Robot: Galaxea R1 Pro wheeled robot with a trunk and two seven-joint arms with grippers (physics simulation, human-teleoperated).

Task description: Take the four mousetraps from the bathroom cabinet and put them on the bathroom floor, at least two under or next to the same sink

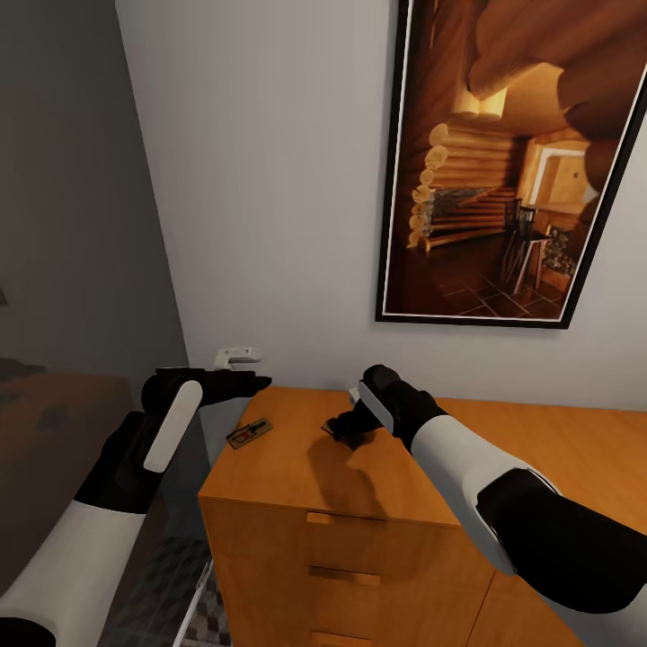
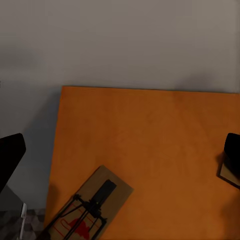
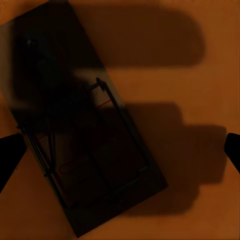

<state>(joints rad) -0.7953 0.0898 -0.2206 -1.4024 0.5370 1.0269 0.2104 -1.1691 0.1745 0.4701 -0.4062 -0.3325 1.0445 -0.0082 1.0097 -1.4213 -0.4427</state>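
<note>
Right gripper (image 1: 352, 424), low centre of the head view, hangs spread wide just above a mousetrap (image 3: 85, 130), gripping nothing. Left gripper (image 1: 235, 381) also gapes empty. Two mousetraps lie on the orange cabinet (image 1: 296, 476); the second (image 1: 249, 433) sits to the left, at about the same height.

Bare cabinet top (image 1: 557, 449) rightward, wall (image 1: 288, 225) close behind

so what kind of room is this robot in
Probably a corner of a home, perhaps a bathroom: an orange wooden cabinet with drawers stands against a plain white wall, a framed picture of a log cabin hangs above it, and cube-patterned floor tiles show beside it.
</note>
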